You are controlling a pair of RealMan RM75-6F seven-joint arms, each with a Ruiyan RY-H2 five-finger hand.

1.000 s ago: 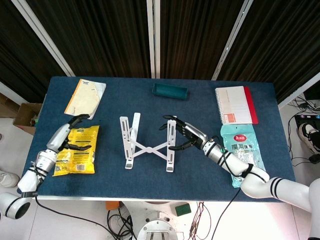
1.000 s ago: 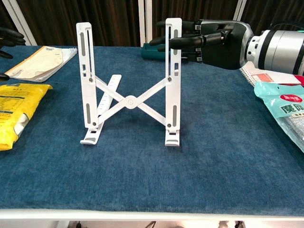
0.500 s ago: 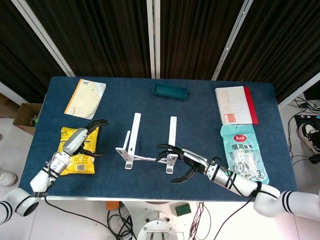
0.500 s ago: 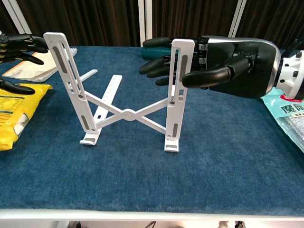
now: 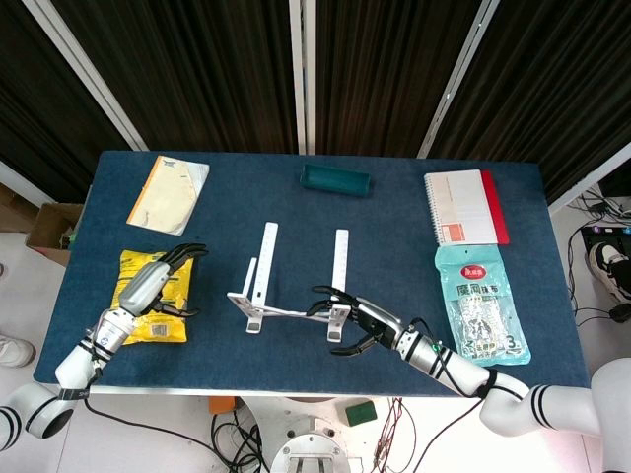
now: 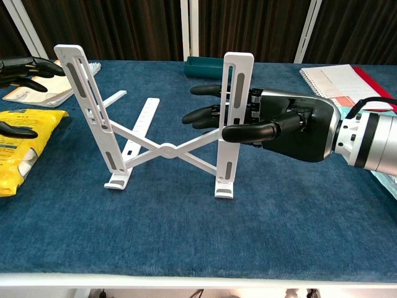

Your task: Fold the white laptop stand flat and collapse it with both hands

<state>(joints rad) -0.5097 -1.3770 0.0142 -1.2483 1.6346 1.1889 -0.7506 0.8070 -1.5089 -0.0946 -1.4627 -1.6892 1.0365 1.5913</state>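
The white laptop stand (image 5: 291, 296) stands unfolded in the middle of the table, its two slotted uprights joined by a crossed brace (image 6: 166, 148). The left upright (image 6: 92, 102) leans outward, while the right upright (image 6: 236, 118) is vertical. My right hand (image 6: 279, 127) reaches in from the right at mid-height of the right upright. Its fingers (image 6: 205, 115) pass behind the bar and its thumb lies across the front. No firm grip shows. The same right hand (image 5: 353, 323) shows in the head view. My left hand (image 5: 158, 281) hovers open over a yellow bag, left of the stand.
The yellow snack bag (image 5: 148, 305) lies under my left hand, with a beige booklet (image 5: 170, 192) behind it. A green tray (image 5: 335, 180) sits at the back centre. At the right lie a spiral notebook (image 5: 463, 207) and a teal packet (image 5: 480, 305).
My right hand has come down and nearer along the right upright. A second ago the stand's left upright was vertical; it now leans outward. My left hand has shifted a little over the yellow bag.
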